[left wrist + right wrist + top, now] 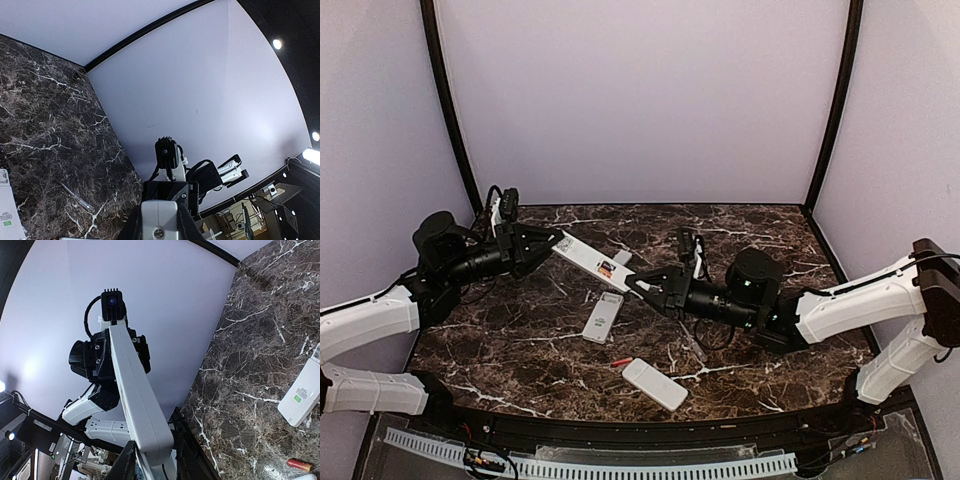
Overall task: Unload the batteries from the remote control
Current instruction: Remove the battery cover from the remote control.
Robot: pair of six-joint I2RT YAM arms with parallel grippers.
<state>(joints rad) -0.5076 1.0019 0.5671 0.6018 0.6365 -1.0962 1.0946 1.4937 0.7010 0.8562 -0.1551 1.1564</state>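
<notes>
A long white remote control [588, 257] hangs above the marble table, held at one end. My left gripper [550, 244] is shut on its left end, which shows between the fingers in the left wrist view [159, 220]. My right gripper [636, 283] is opening at its right end; in the right wrist view the remote's body [134, 395] runs away from the jaws. A small orange-red spot [607, 268] shows on the remote's upper face near the right gripper. One orange-red battery [620, 362] lies loose on the table, and the right wrist view has this battery [299, 464] too.
A second white remote [603, 317] lies on the table below the held one, seen also in the right wrist view [302, 397]. A third white remote [655, 383] rests near the front edge. A small pale flat piece [623, 257] sits by the held remote. Walls close in the sides and back.
</notes>
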